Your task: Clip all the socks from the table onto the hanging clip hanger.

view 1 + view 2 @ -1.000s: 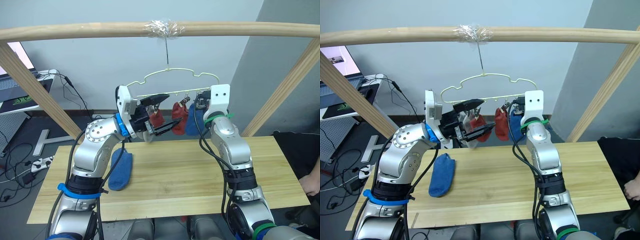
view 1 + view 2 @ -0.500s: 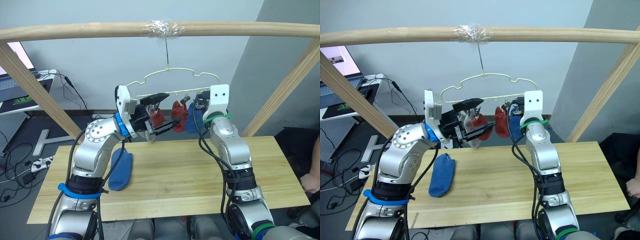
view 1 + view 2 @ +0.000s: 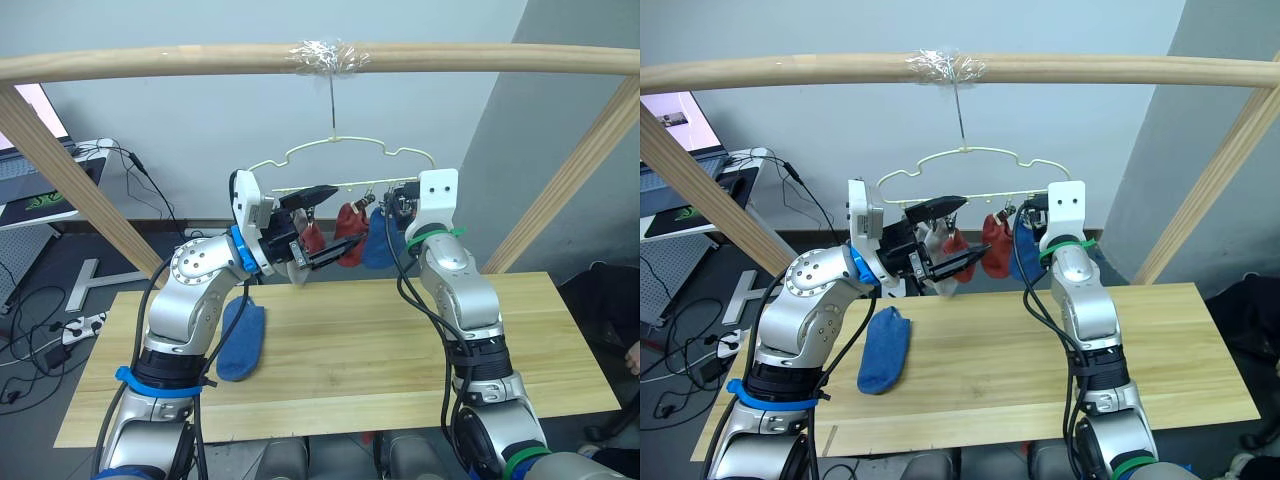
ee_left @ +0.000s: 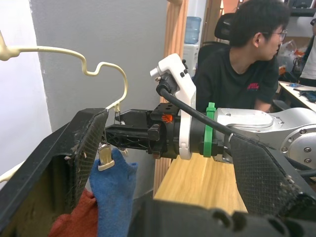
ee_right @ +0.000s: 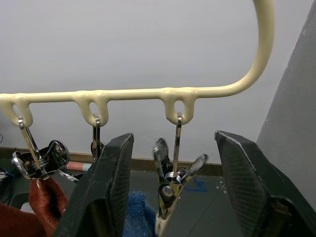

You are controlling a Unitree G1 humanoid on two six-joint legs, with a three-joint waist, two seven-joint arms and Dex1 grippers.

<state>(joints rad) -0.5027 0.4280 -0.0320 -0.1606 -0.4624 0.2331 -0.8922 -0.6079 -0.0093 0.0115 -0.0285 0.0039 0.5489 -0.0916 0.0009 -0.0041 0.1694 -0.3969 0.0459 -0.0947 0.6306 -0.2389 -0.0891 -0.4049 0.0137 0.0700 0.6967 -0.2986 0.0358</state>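
Note:
The pale clip hanger (image 3: pixel 340 165) hangs by its hook from the wooden rail. Two rust red socks (image 3: pixel 350 225) and a blue sock (image 3: pixel 380 245) are clipped to it, and a pale grey piece (image 3: pixel 937 252) hangs at the left. My left gripper (image 3: pixel 322 226) is open, its fingers above and below the left hanging socks. My right gripper (image 3: pixel 400 200) is open at the hanger's right end, with a bare metal clip (image 5: pixel 170 180) between its fingers. Another blue sock (image 3: pixel 241 338) lies on the table (image 3: pixel 400 350) at the left.
A wooden rail frame (image 3: pixel 150 62) spans overhead, with slanted posts (image 3: pixel 70 175) at both sides. A seated person (image 4: pixel 242 74) shows behind my right arm in the left wrist view. A desk with cables (image 3: pixel 60 170) stands at the far left.
The hanger has swung slightly to the left, carrying the red and blue socks with it. Both arms have held about the same place.

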